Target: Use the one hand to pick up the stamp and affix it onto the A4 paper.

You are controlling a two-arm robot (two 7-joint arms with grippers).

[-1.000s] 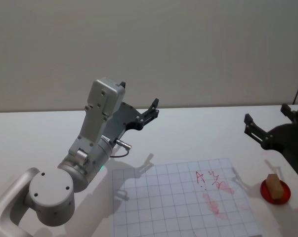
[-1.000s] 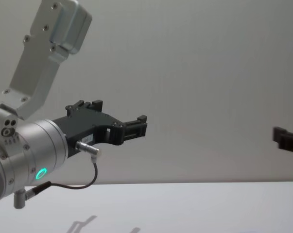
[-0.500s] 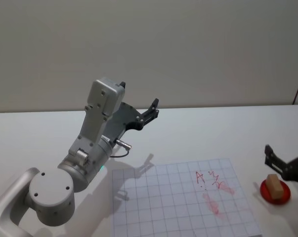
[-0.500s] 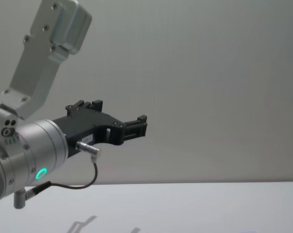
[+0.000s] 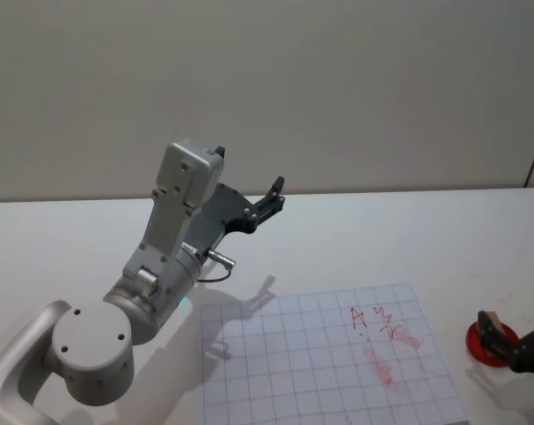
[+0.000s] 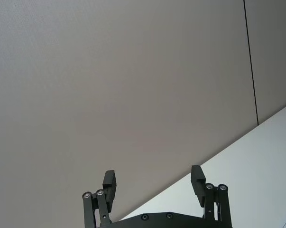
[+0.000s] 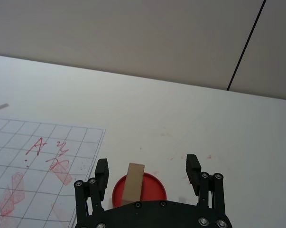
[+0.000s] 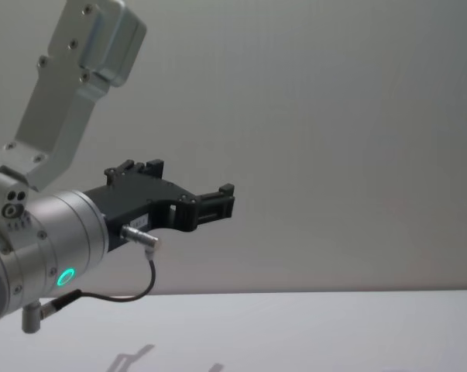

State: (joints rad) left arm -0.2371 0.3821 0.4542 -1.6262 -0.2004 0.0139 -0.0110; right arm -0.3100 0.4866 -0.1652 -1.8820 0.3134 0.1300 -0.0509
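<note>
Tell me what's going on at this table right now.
The robot's right black two-fingered gripper hovers open over the small tan wooden stamp, which stands upright on a round red dish. In the right wrist view the stamp sits between the spread fingers, not yet gripped. The white A4 paper with pale blue grid lines lies on the white table left of the dish and carries red marks. The left gripper is parked, raised above the table, open.
</note>
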